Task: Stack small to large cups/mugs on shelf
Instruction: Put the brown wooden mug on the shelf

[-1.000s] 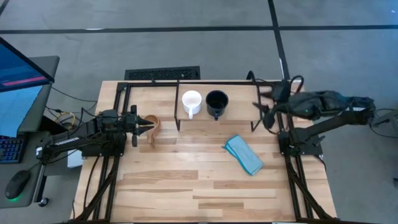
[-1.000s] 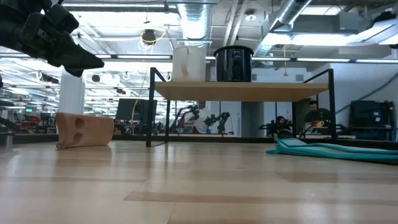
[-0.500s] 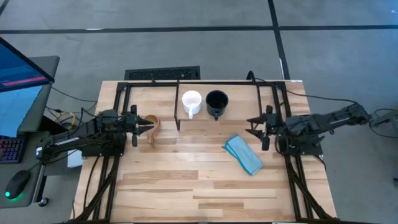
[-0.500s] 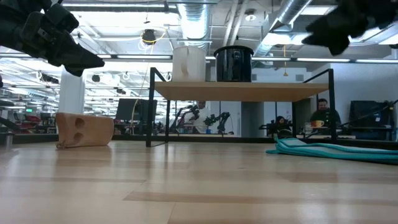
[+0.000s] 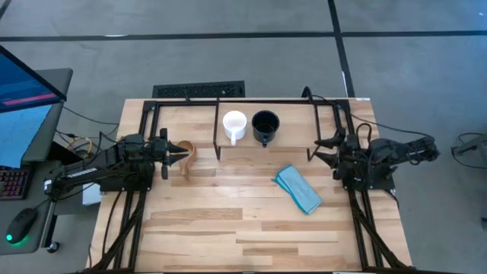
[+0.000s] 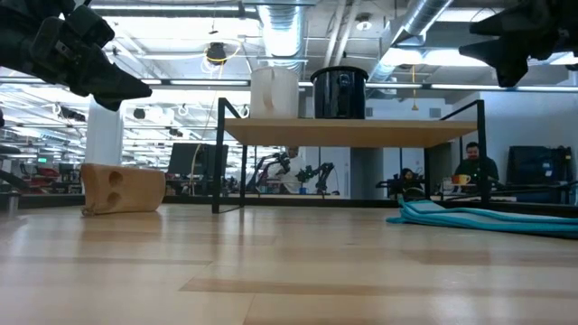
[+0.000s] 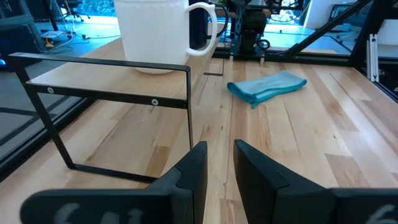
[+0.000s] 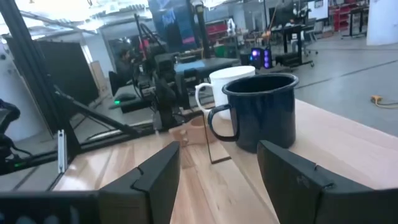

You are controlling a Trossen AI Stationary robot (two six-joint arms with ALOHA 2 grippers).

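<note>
A white mug (image 5: pixel 234 125) and a dark mug (image 5: pixel 265 125) stand upright, side by side, on the wood board of the black-barred shelf (image 6: pixel 379 133) at the table's far middle. The tan mug (image 5: pixel 188 157) stands upright on the table, left of the shelf. My left gripper (image 5: pixel 183 154) hovers above the tan mug (image 6: pixel 122 188). Its fingers are a narrow gap apart, with nothing between them (image 7: pixel 221 155). My right gripper (image 5: pixel 313 151) hangs level by the shelf's right end, part open and empty (image 8: pixel 217 180). It faces the dark mug (image 8: pixel 261 112).
A light blue cloth (image 5: pixel 298 189) lies folded on the table, right of the middle and near the right arm's base. A keyboard (image 5: pixel 199 90) sits beyond the left edge. The table's near half is bare wood. People sit in the room behind (image 6: pixel 474 167).
My right arm has folded down. Its gripper has sunk from high over the shelf's right end, tipped up to level and shifted a little toward the table's near edge, staying open. The mugs and the cloth lie as before.
</note>
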